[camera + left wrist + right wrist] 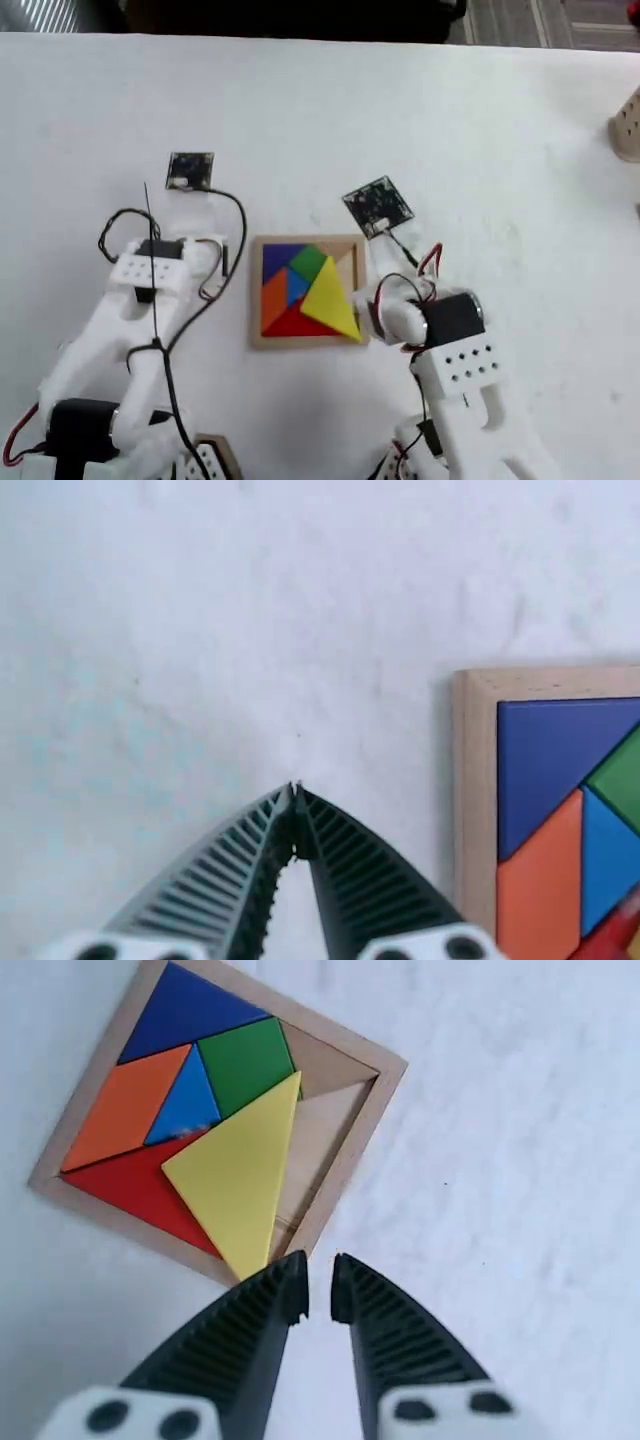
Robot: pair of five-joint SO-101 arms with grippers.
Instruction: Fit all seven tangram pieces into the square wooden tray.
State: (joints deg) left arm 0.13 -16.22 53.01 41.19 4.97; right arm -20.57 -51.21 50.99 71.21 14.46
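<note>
The square wooden tray [305, 241] lies between the two arms. In it sit a dark blue triangle [180, 1010], a green square [245, 1060], an orange piece [125, 1105], a small light blue triangle [190, 1105] and a red triangle [135, 1185]. A large yellow triangle [240, 1175] lies askew on top, one corner over the tray's near rim, with bare wood [320, 1130] beside it. My right gripper [318, 1285] hovers just off that corner, narrowly open and holding nothing. My left gripper [295, 792] is shut over the white table, beside the tray's rim [475, 780].
Two small dark circuit boards [190, 170] [378, 207] with cables sit just beyond the arms. A pale wooden object [627, 125] stands at the right edge. The white table stretches wide behind the tray, up to its far edge.
</note>
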